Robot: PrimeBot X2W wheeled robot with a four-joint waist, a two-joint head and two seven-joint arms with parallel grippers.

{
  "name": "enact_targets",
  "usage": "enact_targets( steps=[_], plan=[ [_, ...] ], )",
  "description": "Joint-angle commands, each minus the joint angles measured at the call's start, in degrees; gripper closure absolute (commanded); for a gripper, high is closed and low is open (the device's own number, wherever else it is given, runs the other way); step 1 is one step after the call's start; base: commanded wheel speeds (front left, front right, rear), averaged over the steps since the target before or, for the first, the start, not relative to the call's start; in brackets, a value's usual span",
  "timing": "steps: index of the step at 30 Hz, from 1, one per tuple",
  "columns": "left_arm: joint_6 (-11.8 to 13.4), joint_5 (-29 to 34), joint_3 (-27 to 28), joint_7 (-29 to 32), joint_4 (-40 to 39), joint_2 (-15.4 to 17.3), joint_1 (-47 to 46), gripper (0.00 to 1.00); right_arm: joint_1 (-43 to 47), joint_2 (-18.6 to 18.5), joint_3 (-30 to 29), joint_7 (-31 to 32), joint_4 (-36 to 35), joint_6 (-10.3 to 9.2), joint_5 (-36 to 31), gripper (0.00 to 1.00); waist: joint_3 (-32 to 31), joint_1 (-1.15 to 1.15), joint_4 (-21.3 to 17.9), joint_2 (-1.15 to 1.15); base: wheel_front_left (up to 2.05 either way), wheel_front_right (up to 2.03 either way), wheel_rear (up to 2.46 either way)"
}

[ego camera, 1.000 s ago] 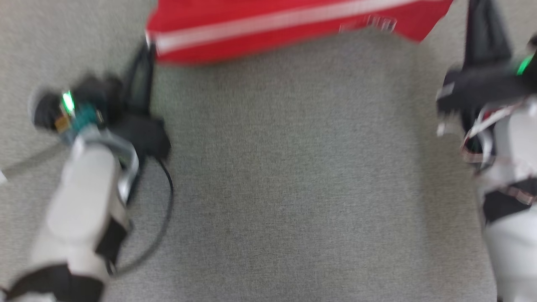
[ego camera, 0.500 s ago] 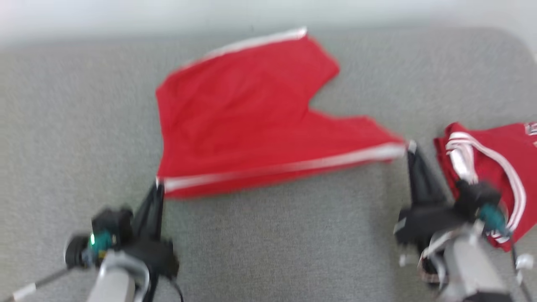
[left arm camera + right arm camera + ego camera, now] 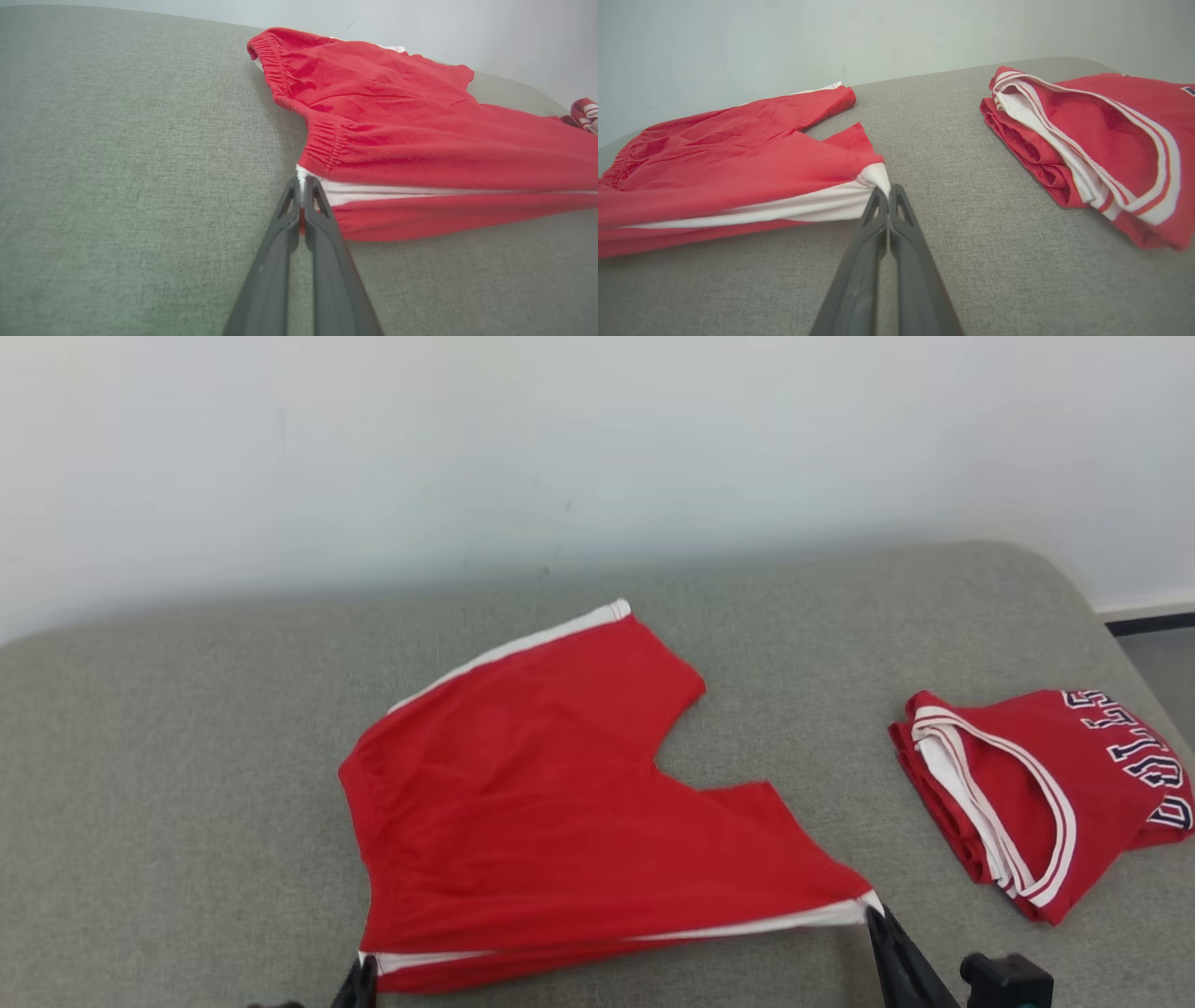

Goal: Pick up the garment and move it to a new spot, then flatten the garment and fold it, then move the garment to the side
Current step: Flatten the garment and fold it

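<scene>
The garment (image 3: 541, 803) is a pair of red shorts with white side stripes, spread on the grey cushion. My left gripper (image 3: 362, 975) at the bottom left is shut on its waistband corner. In the left wrist view that gripper (image 3: 302, 182) pinches the white stripe end of the shorts (image 3: 420, 126). My right gripper (image 3: 876, 919) is shut on the leg-hem corner at the bottom right. The right wrist view shows this gripper (image 3: 887, 191) clamping the white hem of the shorts (image 3: 728, 149). The near edge is stretched taut between both grips.
A folded red jersey (image 3: 1036, 793) with white trim and dark lettering lies at the right of the grey cushion (image 3: 187, 756); it is also in the right wrist view (image 3: 1101, 140). A pale wall (image 3: 560, 448) rises behind. The cushion's right edge curves down near the jersey.
The head camera has tilted up, so the whole picture slid downward and the wall came into sight. Both grippers stay shut on the shorts' near corners.
</scene>
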Motion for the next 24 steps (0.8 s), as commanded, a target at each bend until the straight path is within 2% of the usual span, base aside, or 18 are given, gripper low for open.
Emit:
enact_targets(
  steps=[1,14,24],
  plan=[
    [0.21,-0.43,0.70,-0.18,-0.49,-0.19,1.73,1.00,1.33,-0.22,-0.81,-0.05,0.23,-0.30,-0.04,1.00,-2.76,0.02,-1.02,0.02,0.00,0.00,0.00],
    [0.20,-1.53,-0.44,-0.18,-1.53,-2.19,11.53,1.00,10.11,0.37,-1.26,-0.05,-0.79,-0.29,0.45,1.00,-6.58,0.02,-0.02,0.02,0.00,0.00,0.00],
    [0.20,-1.45,-0.43,-0.18,-3.45,-2.19,10.68,1.00,9.42,1.39,-2.41,-0.04,-2.11,-0.29,-0.08,1.00,-5.08,0.02,1.80,0.02,0.00,0.00,0.00]
  ],
)
